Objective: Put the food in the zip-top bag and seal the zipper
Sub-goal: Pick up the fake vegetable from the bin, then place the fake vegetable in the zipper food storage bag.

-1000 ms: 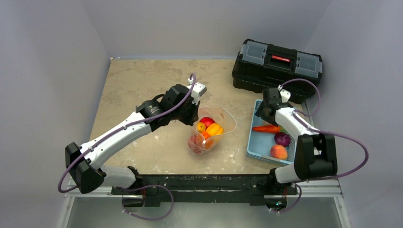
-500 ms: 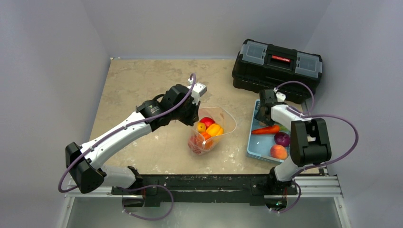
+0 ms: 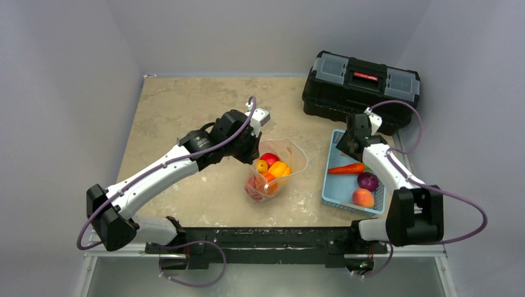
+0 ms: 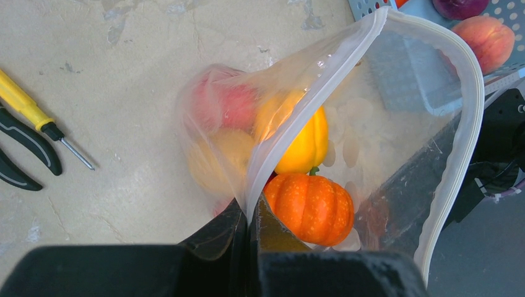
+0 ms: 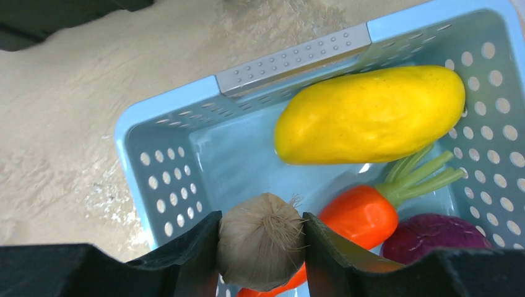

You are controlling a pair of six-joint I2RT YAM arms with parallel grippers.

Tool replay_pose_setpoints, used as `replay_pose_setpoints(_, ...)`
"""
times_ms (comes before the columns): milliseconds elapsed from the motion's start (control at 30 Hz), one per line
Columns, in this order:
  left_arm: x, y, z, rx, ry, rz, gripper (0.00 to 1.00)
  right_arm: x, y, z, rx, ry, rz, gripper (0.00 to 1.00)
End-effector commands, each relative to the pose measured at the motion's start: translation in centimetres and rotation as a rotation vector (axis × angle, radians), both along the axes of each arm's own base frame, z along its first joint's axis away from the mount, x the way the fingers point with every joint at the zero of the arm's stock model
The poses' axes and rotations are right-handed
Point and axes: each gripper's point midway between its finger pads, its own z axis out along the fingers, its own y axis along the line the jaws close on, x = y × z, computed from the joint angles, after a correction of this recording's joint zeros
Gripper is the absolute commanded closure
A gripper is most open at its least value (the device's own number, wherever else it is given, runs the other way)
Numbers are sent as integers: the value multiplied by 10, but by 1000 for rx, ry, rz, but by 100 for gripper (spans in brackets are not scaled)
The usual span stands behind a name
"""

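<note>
The clear zip-top bag [image 3: 278, 162] stands open mid-table with a red apple, a yellow pepper [image 4: 304, 139] and an orange pumpkin [image 4: 311, 207] inside. My left gripper [image 3: 252, 153] is shut on the bag's mouth edge, pinching the zipper strip [image 4: 297, 105] between its jaws. My right gripper [image 3: 348, 143] is over the far end of the blue tray [image 3: 332, 189] and is shut on a beige garlic bulb [image 5: 261, 240], held above the tray. In the tray lie a yellow mango [image 5: 370, 115], a carrot [image 3: 347, 167], a purple onion [image 3: 368, 180] and a peach [image 3: 363, 197].
A black toolbox [image 3: 360, 79] sits at the back right, just beyond the tray. A yellow-handled screwdriver [image 4: 37, 117] and black pliers [image 4: 21, 151] lie on the table beside the bag in the left wrist view.
My right arm rose a little over the tray's far end, its elbow moving out to the right. The left gripper and the bag have stayed in place.
</note>
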Motion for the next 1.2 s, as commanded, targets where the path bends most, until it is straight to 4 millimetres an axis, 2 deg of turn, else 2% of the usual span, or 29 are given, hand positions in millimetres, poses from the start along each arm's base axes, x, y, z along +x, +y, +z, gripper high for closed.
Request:
replay_pose_setpoints(0, 1, -8, 13, -42, -20, -15, 100, -3, 5, 26, 17, -37, 57, 93)
replay_pose_setpoints(100, 3, -4, 12, -26, -29, 0, 100, -6, 7, 47, 15, -81, 95, 93)
replay_pose_setpoints(200, 4, -3, 12, -19, -35, 4, 100, -4, 20, 73, 55, -149, 167, 92)
replay_pose_setpoints(300, 2, -7, 12, -34, -23, -11, 100, -6, 61, 114, 211, -292, 324, 93)
replay_pose_setpoints(367, 1, -10, 12, -42, -14, -21, 100, -14, 97, 156, 284, -451, 469, 90)
replay_pose_setpoints(433, 0, -11, 11, -43, -8, -24, 100, -29, 128, 200, 304, -590, 598, 82)
replay_pose_setpoints(500, 1, -10, 10, -40, -8, -21, 100, -45, 153, 236, 321, -678, 718, 78)
replay_pose_setpoints(600, 3, -8, 7, -26, -11, -11, 100, -61, 187, 264, 381, -723, 864, 78)
replay_pose_setpoints(667, 3, -8, 6, -20, -10, -7, 100, -70, 215, 266, 428, -713, 961, 78)
replay_pose_setpoints(700, 3, -8, 5, -19, -9, -7, 100, -78, 236, 263, 442, -695, 1014, 78)
replay_pose_setpoints(833, 3, -9, 5, -21, -7, -8, 100, -91, 269, 249, 388, -671, 1036, 78)
replay_pose_setpoints(967, 3, -9, 7, -26, -12, -11, 100, -89, 277, 217, 303, -560, 1003, 78)
replay_pose_setpoints(1067, 5, -6, 6, -16, -18, 1, 100, -84, 267, 197, 185, -497, 938, 78)
replay_pose_setpoints(1167, 6, -5, 4, -6, -20, 7, 100, -77, 259, 185, 116, -472, 898, 76)
